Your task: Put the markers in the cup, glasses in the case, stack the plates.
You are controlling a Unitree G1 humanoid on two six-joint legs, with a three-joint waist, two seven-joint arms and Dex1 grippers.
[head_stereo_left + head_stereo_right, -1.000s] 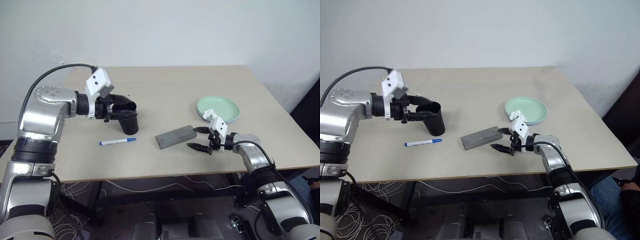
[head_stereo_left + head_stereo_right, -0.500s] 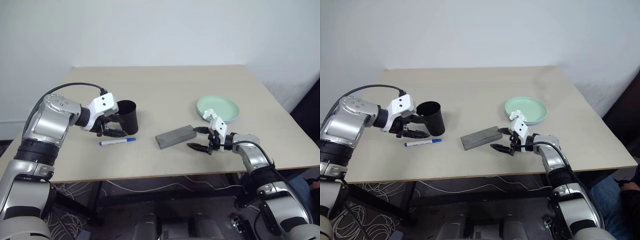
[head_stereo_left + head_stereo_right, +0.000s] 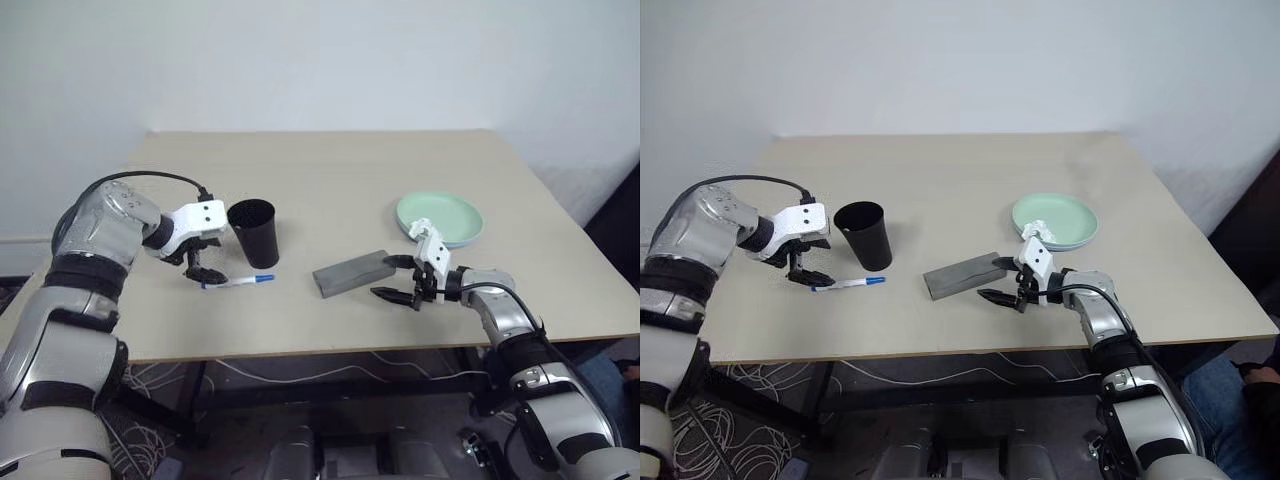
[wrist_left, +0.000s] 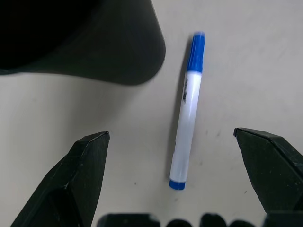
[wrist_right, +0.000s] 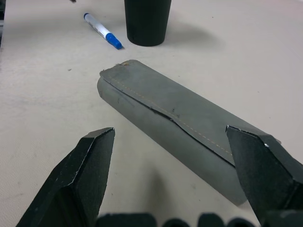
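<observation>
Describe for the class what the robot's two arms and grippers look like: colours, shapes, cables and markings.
Both arms have rounded silver-grey metal shells joined by black segments. Each wrist carries a white angular block with two small dark dots. The left gripper and right gripper each have two black, wedge-shaped fingers. A black cable loops over the left arm; another runs along the right forearm.

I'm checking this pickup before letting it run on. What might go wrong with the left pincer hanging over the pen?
The open left pincer straddles the thin white blue-capped marker, which lies flat on the beige table; closing could roll or pinch it askew. The black tapered plastic cup stands close beside, so a sideways move may tip it.
</observation>
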